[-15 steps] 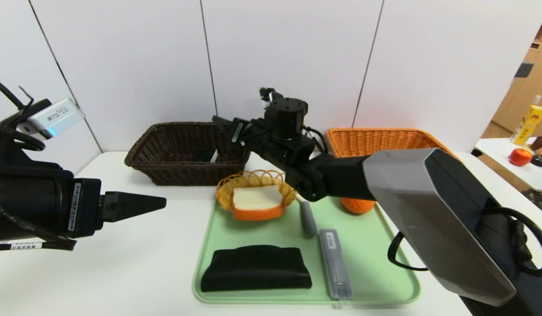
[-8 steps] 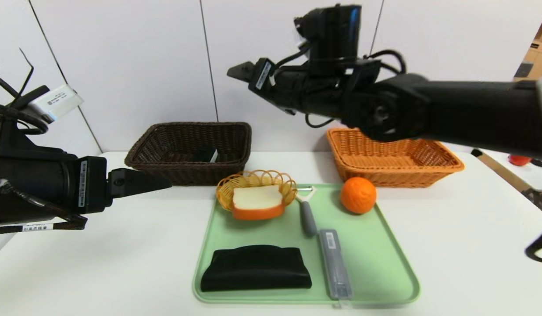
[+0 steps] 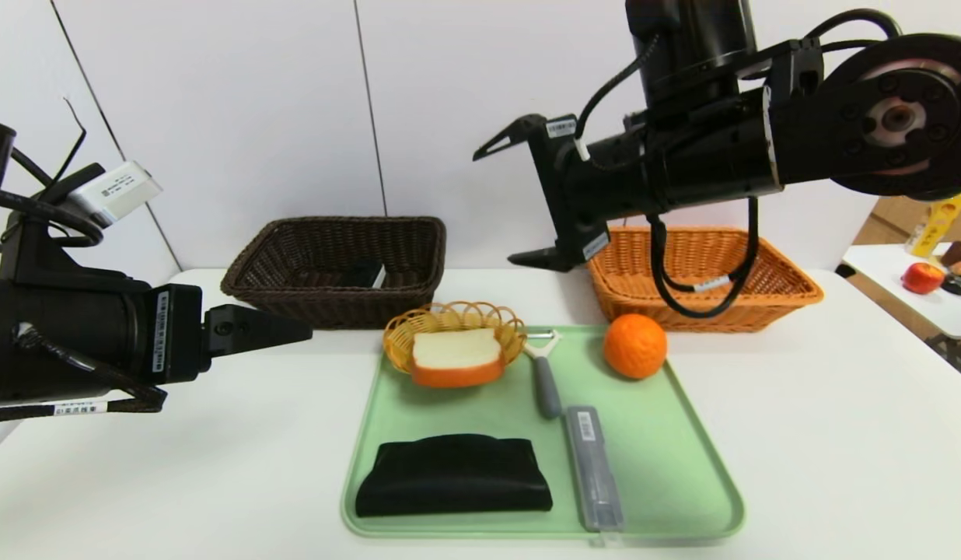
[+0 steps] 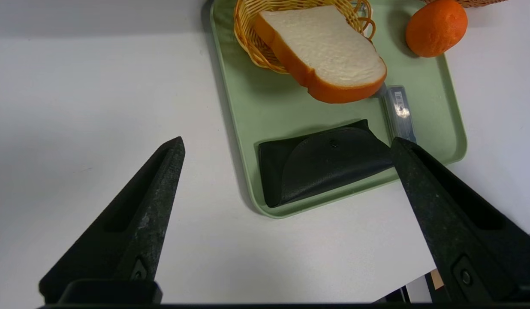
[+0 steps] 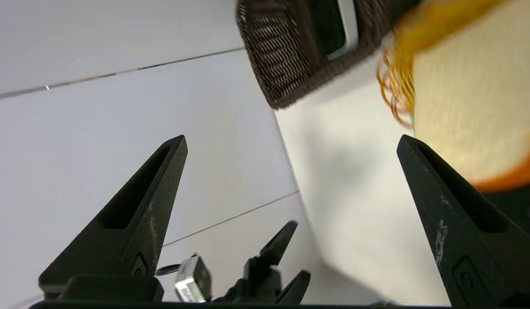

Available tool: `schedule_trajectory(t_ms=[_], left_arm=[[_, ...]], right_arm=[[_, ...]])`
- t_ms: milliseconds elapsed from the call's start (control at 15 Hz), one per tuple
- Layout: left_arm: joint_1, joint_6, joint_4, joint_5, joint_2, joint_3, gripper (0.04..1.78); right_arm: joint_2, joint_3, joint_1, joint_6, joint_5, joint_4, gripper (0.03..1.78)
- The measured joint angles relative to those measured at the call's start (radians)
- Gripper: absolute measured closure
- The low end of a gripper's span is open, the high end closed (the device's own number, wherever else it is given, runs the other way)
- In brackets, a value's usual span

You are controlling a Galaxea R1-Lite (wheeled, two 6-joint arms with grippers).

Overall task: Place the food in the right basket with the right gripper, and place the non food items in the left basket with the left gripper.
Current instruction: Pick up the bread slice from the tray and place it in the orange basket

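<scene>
Your right tool (image 3: 515, 198) hangs released, fingers wide, in the air left of the orange basket (image 3: 791, 292); your left tool (image 4: 286, 146) waits released over the desk (image 3: 838, 435).

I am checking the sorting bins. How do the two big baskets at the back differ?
The left basket is dark brown and already holds something; the right basket is orange-tan and looks empty. The right gripper hangs open, high beside the right basket; none is near the left. Both are rectangular wicker.
</scene>
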Motion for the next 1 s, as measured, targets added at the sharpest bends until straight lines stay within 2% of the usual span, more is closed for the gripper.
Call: schedule_trajectory(t_ms=[67, 133, 267, 467, 667, 1000], left_arm=[[0.000, 0.000, 0.000, 0.000, 0.000, 0.000, 0.13], [0.000, 0.000, 0.000, -0.001, -0.001, 0.000, 0.13], [0.000, 0.001, 0.000, -0.003, -0.001, 0.001, 0.13], [0.001, 0.002, 0.000, -0.004, -0.001, 0.003, 0.13], [0.001, 0.004, 0.000, -0.005, -0.001, 0.013, 0.13], [0.002, 0.004, -0.001, -0.006, 0.002, 0.016, 0.13]], right_arm=[[-0.019, 0.061, -0.002, 0.075, 0.024, -0.002, 0.12], [-0.033, 0.108, -0.002, 0.121, 0.040, -0.004, 0.12], [-0.058, 0.225, 0.003, 0.181, 0.055, -0.037, 0.12], [-0.093, 0.389, 0.021, 0.196, 0.060, -0.155, 0.12], [-0.121, 0.519, 0.045, 0.238, 0.061, -0.286, 0.12], [-0.116, 0.721, 0.111, 0.253, 0.061, -0.585, 0.12]])
